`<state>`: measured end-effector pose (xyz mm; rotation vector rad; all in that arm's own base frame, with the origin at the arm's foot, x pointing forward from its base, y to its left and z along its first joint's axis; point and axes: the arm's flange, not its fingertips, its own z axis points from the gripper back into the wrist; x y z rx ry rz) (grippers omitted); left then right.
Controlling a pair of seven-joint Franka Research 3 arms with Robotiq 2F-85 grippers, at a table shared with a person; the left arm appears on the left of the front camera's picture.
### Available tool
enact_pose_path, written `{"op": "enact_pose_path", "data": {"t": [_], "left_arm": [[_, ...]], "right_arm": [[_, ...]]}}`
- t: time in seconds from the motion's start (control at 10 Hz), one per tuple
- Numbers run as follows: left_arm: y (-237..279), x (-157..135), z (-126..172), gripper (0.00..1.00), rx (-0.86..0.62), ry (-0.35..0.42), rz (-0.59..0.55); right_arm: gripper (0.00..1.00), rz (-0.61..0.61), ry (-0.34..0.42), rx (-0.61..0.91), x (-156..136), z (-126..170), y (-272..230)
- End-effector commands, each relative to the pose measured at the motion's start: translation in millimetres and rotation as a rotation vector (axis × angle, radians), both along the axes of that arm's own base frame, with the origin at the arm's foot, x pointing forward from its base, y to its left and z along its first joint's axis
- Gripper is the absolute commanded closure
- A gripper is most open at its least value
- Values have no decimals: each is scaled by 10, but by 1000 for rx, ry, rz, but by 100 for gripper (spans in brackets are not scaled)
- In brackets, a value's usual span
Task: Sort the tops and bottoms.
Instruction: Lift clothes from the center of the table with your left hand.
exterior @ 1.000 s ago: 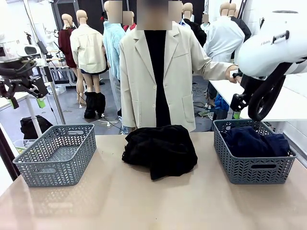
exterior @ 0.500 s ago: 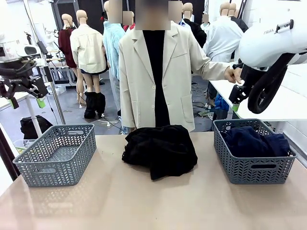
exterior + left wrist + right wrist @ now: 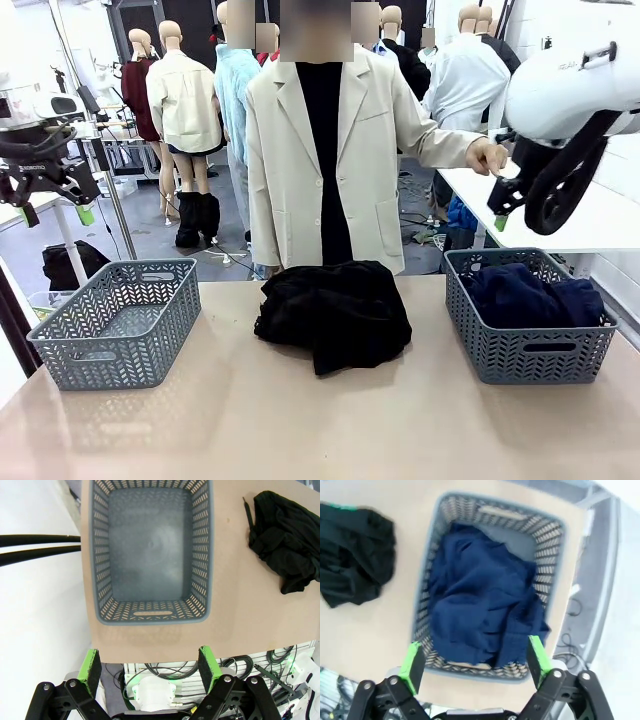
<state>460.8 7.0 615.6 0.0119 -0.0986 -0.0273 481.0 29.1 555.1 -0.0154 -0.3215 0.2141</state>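
About half the sorting looks done. A navy garment (image 3: 530,290) lies bunched in the right grey basket (image 3: 530,352), at the tabletop's (image 3: 300,420) right edge. The left grey basket (image 3: 120,330), at the left edge, has nothing in it yet. A black heap of clothing (image 3: 335,310) sits at the middle of the far edge, between the baskets and touching neither, so it remains to be sorted. I cannot tell whether it is one garment or several, tops or bottoms. Both claws are released and empty: the left claw (image 3: 150,662) hangs above the left grey basket, the right claw (image 3: 475,655) above the navy garment.
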Motion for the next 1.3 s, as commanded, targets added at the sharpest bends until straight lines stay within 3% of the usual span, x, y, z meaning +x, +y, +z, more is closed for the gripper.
{"op": "enact_pose_path", "data": {"t": [0.0,0.2,0.4,0.6,0.7,1.0,1.2], "left_arm": [[-6,16,26,0,-12,-11,19],[-6,16,26,0,-12,-11,19],[-6,16,26,0,-12,-11,19],[-6,16,26,0,-12,-11,19],[-1,0,1,0,0,0,0],[-1189,312,-21,0,-61,10,-446],[-1973,354,-208,0,-103,22,-698]], "right_arm": [[0,-142,-48,-44,167,137,-750],[0,-283,-62,-86,110,151,-1466],[0,-428,-60,-20,18,155,-2058],[0,-462,-53,49,27,-25,-2171],[0,-417,-45,-37,-109,129,-2296],[0,-417,-45,-37,-109,129,-2296],[0,-417,-45,-37,-109,129,-2296]]}}
